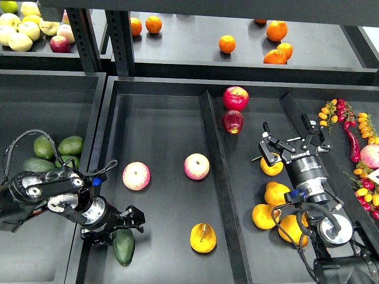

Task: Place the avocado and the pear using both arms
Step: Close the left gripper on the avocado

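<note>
The dark green avocado point(123, 247) lies on the floor of the middle tray point(166, 130), at its front left corner. My left gripper point(113, 228) is open, its fingers spread wider than the avocado, and sits just above the fruit's top end. The pear point(203, 237), golden with a brown streak, lies free at the front of the same tray. My right gripper point(289, 135) is open and empty over the right tray point(249, 195), just beyond a plain yellow-orange pear point(272, 165).
Two pink-yellow apples point(136, 176) point(196, 166) lie mid-tray. Lighter avocados point(56, 148) lie at the right side of the left bin. Several plain pears point(276, 193) and two red apples point(235, 98) lie in the right tray. A raised divider point(216, 177) splits the trays. Oranges sit on the back shelf.
</note>
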You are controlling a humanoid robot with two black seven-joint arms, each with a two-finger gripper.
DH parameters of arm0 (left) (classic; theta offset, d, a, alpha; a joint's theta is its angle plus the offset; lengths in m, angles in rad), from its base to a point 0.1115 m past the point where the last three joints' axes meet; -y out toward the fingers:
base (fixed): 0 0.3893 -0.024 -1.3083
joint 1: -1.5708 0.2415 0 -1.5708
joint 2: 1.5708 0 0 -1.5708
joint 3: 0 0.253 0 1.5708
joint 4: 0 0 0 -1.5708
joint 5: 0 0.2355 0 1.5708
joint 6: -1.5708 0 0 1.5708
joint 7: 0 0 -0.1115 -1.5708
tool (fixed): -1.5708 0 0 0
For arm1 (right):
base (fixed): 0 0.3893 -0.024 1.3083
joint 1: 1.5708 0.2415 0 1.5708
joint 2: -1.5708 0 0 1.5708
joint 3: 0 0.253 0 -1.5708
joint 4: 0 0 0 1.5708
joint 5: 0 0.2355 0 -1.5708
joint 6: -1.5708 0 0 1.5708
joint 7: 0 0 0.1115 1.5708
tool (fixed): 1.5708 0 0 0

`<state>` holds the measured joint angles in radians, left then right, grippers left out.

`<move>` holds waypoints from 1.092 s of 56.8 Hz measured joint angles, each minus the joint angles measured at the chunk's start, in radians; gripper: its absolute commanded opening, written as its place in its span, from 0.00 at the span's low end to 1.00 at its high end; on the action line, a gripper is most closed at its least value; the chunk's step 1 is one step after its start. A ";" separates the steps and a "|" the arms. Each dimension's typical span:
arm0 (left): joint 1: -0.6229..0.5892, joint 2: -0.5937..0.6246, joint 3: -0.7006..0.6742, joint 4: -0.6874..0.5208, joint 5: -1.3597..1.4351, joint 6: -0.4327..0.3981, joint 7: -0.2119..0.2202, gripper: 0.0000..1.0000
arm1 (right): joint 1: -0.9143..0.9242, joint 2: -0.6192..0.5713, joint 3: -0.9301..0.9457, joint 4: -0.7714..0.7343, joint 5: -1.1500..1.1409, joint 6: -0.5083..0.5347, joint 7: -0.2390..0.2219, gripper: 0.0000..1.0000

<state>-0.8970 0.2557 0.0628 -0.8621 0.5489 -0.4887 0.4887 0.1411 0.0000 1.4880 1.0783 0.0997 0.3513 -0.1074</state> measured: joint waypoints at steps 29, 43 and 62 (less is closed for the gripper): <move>-0.003 -0.018 0.000 0.009 0.003 0.000 0.000 0.90 | 0.000 0.000 0.007 0.000 0.000 0.000 0.000 1.00; -0.002 -0.026 0.000 0.023 0.008 0.000 0.000 0.85 | 0.000 0.000 0.008 0.000 0.000 0.000 0.000 1.00; 0.008 -0.037 0.004 0.036 0.018 0.000 0.000 0.62 | 0.000 0.000 0.011 0.000 0.000 0.000 0.000 1.00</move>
<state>-0.8886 0.2186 0.0673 -0.8266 0.5668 -0.4887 0.4887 0.1411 0.0000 1.4994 1.0784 0.0999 0.3513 -0.1074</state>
